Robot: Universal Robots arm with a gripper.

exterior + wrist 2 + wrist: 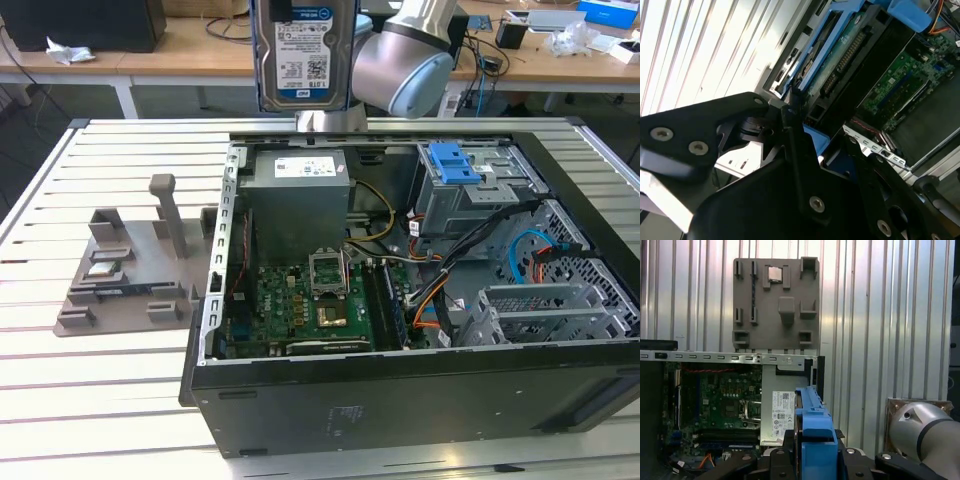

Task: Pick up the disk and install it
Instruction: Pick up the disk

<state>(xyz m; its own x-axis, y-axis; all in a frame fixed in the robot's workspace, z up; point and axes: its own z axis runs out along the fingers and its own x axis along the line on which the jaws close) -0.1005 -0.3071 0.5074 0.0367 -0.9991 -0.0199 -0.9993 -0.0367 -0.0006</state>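
The disk (304, 52) hangs upright at the top centre of the exterior view. Its white-and-blue label faces the camera and the frame's top edge cuts off its upper part. It is in the air, touching nothing below it. In the picture it sits directly above a grey power-supply box (298, 200).

In the first wrist view the disk appears edge-on, as a blue side rail (815, 422). The rail rises out of the black gripper (814, 442), which is pinching the disk with a finger (788, 441) pressed against each side. The second wrist view shows the disk's green circuit-board underside (852, 45) just past the black gripper parts.

The arm (400, 62) comes in from the top of the exterior view. Its rounded silver and pale blue joint sits just beside the disk, on the exterior view's right.

Below the disk, an open computer case (400, 390) lies on its side across the middle and right of the frame. Inside it:
- The power-supply box stands at the upper left.
- A green motherboard (305, 305) lies below the box.
- A metal drive cage at the upper right carries a blue plastic latch (452, 162).
- Loose cables run across the right half.

The case rests on a white slatted surface (120, 160). A grey holder plate (120, 275) with raised blocks lies on that surface, just beside the case on the exterior view's left.
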